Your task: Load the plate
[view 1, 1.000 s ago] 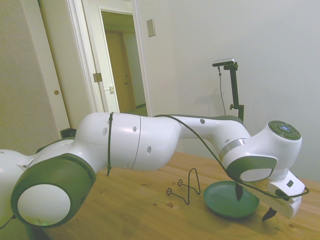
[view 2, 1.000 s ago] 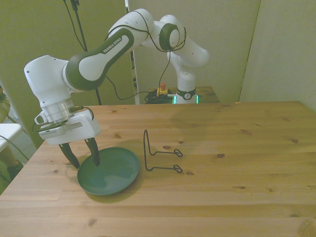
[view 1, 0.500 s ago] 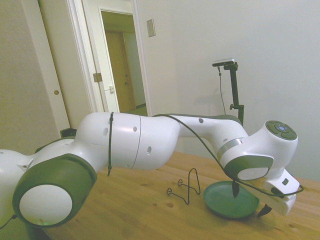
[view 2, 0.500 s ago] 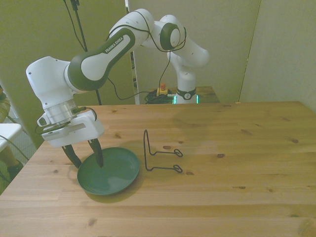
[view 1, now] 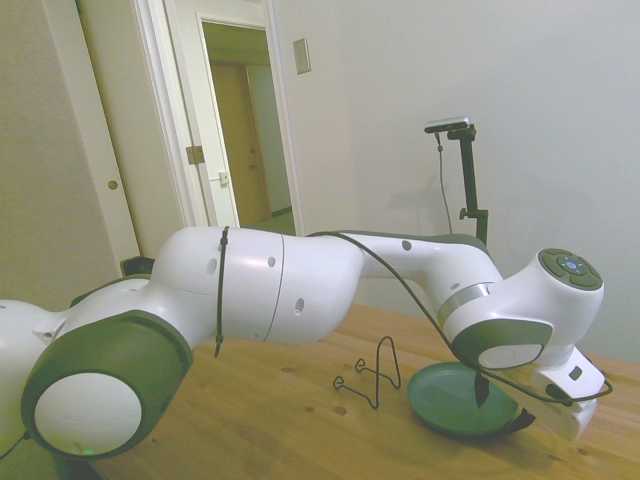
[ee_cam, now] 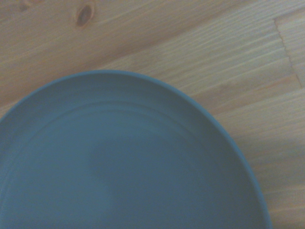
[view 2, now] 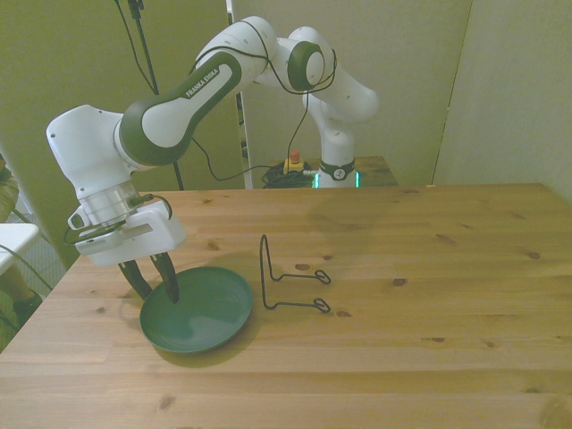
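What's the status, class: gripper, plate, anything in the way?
Gripper open, straddling the plate's rim. Plate flat on table. Wire stand beside it, apart.

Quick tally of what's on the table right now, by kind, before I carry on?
Plates: 1, dark green plate, lying flat, gripper straddling its rim
Wire stands: 1, black wire stand, beside the plate
Total: 2

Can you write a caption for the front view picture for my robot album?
Robot's pincer straddles the rim of the green plate, beside a wire stand on the table.
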Robot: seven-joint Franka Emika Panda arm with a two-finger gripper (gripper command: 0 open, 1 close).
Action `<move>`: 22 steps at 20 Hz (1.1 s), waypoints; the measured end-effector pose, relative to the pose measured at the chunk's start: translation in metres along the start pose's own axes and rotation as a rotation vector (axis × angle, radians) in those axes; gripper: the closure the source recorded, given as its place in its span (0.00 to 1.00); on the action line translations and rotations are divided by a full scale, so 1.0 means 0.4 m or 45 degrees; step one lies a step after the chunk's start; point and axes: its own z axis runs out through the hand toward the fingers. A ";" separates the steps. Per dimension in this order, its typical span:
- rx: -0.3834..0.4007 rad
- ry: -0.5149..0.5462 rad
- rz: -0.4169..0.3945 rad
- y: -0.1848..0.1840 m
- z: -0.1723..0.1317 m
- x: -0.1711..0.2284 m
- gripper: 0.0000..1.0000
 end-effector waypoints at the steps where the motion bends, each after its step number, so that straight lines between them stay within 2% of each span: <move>1: -0.001 -0.003 0.001 0.001 0.001 -0.001 1.00; 13: 0.002 0.011 -0.001 0.002 -0.025 -0.001 1.00; 22: 0.012 0.120 -0.072 -0.045 -0.204 -0.039 1.00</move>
